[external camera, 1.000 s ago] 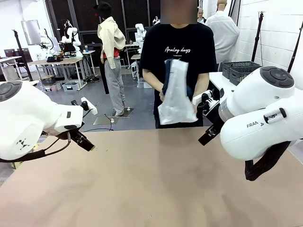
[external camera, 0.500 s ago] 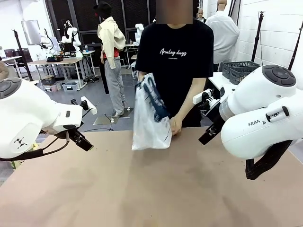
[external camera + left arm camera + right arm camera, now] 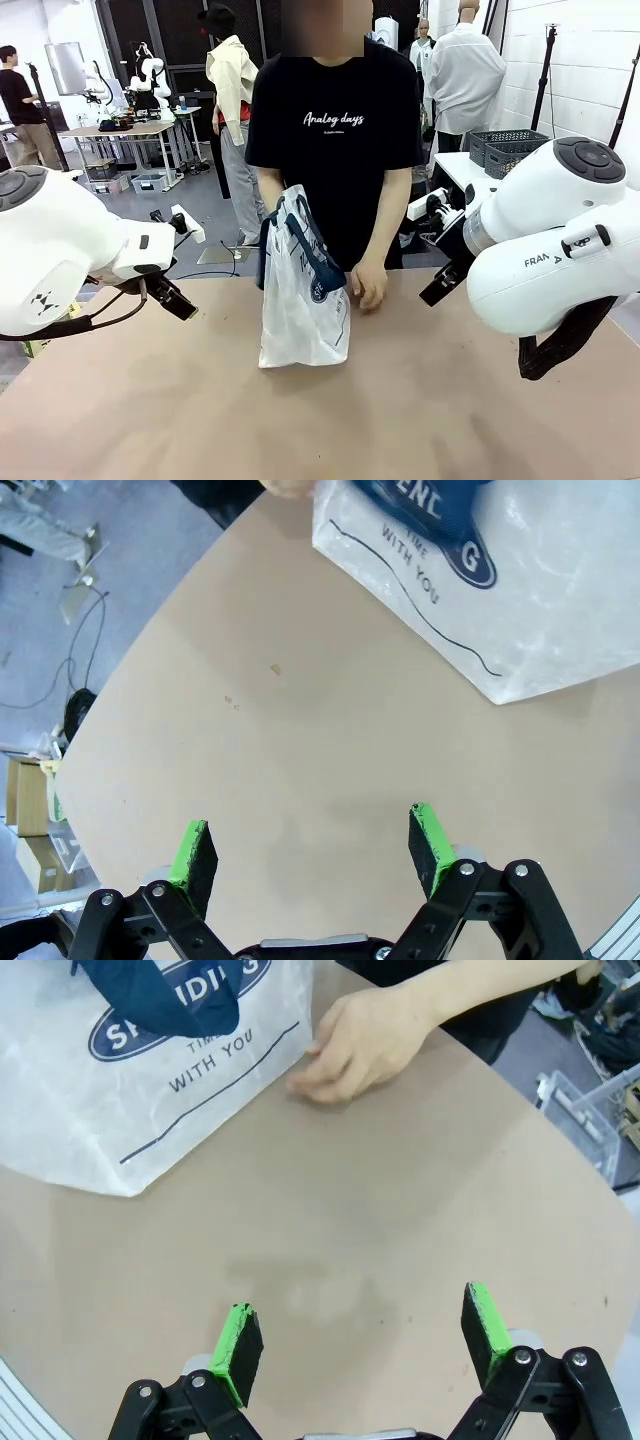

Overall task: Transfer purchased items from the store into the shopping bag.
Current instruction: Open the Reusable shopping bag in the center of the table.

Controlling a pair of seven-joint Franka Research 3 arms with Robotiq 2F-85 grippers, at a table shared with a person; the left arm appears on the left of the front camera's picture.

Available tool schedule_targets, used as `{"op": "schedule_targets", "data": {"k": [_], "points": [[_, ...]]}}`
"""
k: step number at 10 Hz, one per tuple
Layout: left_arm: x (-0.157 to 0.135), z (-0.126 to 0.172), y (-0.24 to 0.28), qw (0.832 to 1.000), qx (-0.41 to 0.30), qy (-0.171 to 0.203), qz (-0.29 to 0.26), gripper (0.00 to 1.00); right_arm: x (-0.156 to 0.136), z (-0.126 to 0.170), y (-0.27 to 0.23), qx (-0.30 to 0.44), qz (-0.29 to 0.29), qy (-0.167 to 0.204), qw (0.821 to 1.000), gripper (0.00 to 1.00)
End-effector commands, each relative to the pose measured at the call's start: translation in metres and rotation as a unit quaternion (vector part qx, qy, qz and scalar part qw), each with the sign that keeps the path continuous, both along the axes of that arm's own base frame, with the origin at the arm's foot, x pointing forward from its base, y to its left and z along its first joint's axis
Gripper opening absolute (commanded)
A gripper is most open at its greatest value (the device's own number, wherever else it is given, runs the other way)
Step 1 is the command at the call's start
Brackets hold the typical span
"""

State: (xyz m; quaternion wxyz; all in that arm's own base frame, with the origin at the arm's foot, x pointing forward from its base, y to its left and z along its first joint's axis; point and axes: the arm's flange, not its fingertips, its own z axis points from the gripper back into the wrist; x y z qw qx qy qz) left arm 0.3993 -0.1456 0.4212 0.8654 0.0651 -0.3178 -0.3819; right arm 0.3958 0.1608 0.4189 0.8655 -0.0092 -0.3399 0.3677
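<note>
The shopping bag (image 3: 303, 300), translucent white with navy handles and a round navy logo, stands upright on the far middle of the table. The person holds its handles with one hand and rests the other hand (image 3: 370, 286) on the table beside it. In the left wrist view my left gripper (image 3: 312, 842) is open over bare tabletop, with the bag (image 3: 510, 590) lying well ahead of it. My right gripper (image 3: 361, 1332) is also open above the table, short of the bag (image 3: 120, 1090) and the person's hand (image 3: 365, 1038). The purchased items are out of view.
The brown table (image 3: 320, 420) stretches between my two arms. Dark grey lattice baskets (image 3: 508, 148) sit on a table behind at the right. Cardboard boxes (image 3: 30, 800) lie on the floor past the table's edge. Other people stand farther back.
The person lowered the bag from chest height onto the table and shifted it leftward, then set one hand on the table. Both arms stayed still.
</note>
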Motion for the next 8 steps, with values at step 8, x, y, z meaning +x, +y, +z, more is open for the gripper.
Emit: {"op": "schedule_targets", "data": {"k": [8], "points": [[-0.004, 0.061, -0.008, 0.979, -0.12, 0.121, -0.113, 1.0, -0.002, 0.039, 0.037, 0.033, 0.053, 0.143, 0.988, 1.0]]}}
